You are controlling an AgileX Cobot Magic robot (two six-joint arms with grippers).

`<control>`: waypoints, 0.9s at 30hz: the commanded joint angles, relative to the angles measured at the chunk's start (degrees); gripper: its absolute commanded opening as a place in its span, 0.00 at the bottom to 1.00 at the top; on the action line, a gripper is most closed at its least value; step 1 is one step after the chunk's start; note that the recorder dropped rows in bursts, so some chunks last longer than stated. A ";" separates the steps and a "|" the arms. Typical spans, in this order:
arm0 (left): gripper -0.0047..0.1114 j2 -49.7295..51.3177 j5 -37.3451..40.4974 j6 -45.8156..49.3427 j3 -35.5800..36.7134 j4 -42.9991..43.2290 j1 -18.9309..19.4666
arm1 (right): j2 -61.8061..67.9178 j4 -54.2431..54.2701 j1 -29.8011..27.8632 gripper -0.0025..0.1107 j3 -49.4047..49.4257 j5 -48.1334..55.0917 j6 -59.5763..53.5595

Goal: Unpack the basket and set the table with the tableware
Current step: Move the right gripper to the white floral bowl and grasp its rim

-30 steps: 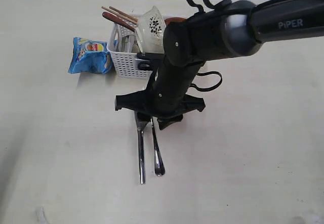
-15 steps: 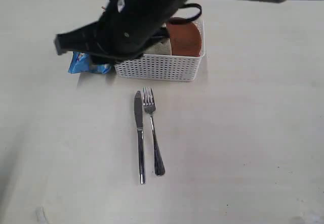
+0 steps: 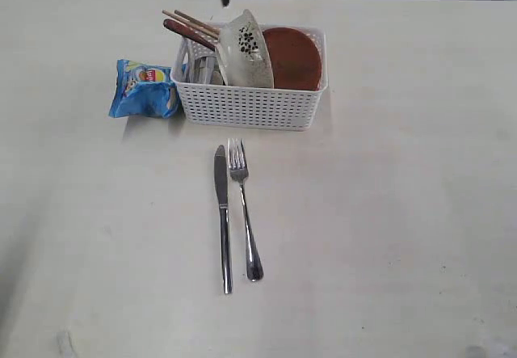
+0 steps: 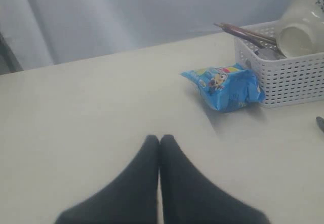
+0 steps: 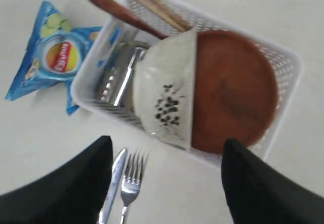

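Black fingers (image 5: 76, 183) of the right gripper (image 5: 164, 150) are seen spread wide apart, with nothing held between them. Below them, the white basket (image 5: 286, 67) is framed in the right wrist view. The left gripper (image 4: 160, 144) is pressed fully closed on nothing and is held low over a bare stretch of the table (image 3: 388, 229), off to the side of the blue crisp bag (image 3: 144, 89).

A second ago the right arm was lowered over the knife (image 3: 224, 221) and fork (image 3: 245, 212) in front of the basket. It has since been lifted clear, and only its fingertips are left at the top edge of the exterior view. The two steel pieces have been left side by side on the table, near the basket, handles pointing away from it.

Their placing can therefore be judged finished, and the arm is judged to be lined up for a further pick. Still to be unpacked are the speckled bowl (image 3: 246, 51), tilted against the brown plate (image 3: 295, 59), the chopsticks (image 3: 190, 20) and red-brown spoon (image 3: 186, 33) jutting over the rim, and the steel cup (image 5: 119, 77) lying low inside. Most of the task is thus judged to remain.
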 commanded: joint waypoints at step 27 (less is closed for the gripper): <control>0.04 -0.18 -0.39 -0.14 0.06 -0.27 -0.35 | 10.15 34.30 -14.17 0.54 2.13 -7.93 -24.46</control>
